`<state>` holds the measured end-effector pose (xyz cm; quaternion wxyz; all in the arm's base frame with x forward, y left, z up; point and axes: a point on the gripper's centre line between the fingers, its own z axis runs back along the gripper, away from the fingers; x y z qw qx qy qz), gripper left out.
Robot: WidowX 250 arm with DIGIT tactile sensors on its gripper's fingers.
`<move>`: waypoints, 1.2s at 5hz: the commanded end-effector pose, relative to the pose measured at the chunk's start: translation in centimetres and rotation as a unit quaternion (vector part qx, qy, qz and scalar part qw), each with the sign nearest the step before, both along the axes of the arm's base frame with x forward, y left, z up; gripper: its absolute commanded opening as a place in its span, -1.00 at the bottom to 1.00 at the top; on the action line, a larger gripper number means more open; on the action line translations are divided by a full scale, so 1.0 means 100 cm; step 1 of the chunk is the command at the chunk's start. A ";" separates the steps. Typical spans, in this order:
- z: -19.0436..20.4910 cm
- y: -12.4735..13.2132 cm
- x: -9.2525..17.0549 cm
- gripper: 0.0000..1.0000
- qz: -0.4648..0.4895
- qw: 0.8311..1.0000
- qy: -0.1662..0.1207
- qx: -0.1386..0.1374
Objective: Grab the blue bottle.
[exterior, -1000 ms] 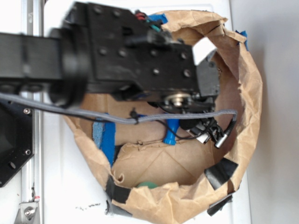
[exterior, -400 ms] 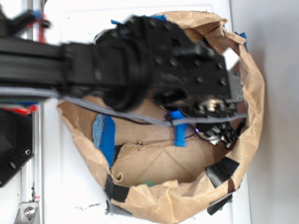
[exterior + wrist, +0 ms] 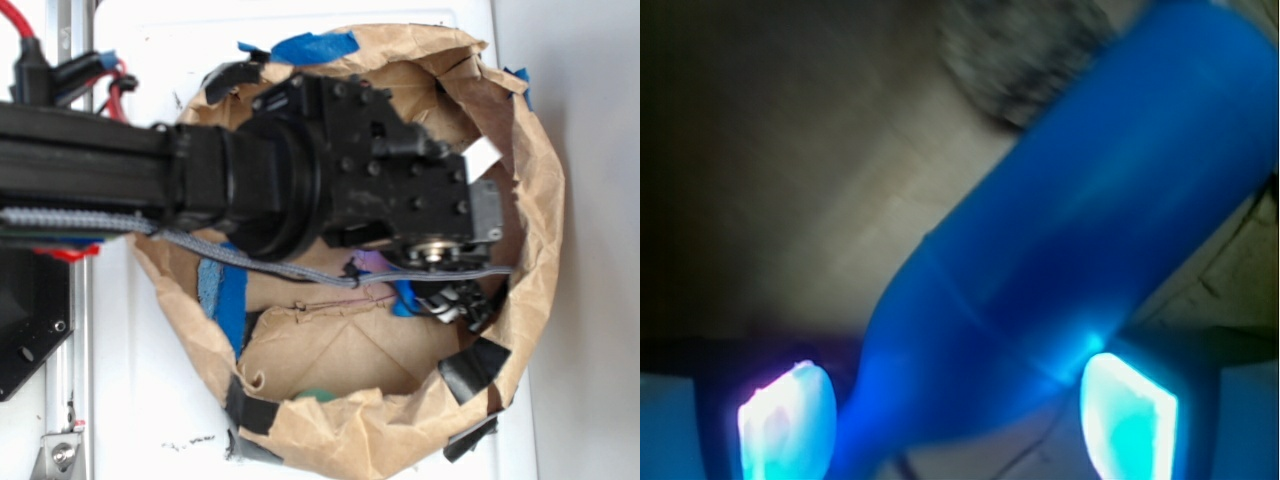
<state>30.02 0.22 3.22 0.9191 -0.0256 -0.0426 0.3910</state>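
I see a white tabletop point(image 3: 150, 400) under bright, even light, with a few dark specks near its lower left edge. On it sits a crumpled brown paper bag point(image 3: 540, 200), its rim rolled down and patched with blue tape point(image 3: 312, 47) at the far side and black tape point(image 3: 476, 366) at the near right. A metal rail point(image 3: 64, 330) runs down the left edge beside a black mounting plate point(image 3: 25, 320). To the right I see a plain pale grey surface point(image 3: 590, 250).
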 end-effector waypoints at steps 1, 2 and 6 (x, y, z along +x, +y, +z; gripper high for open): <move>0.004 0.000 0.001 -1.00 -0.012 1.000 -0.009 0.003; 0.003 -0.001 0.000 -1.00 -0.018 1.000 -0.005 0.005; 0.080 -0.002 -0.032 -1.00 -0.122 0.992 0.006 -0.034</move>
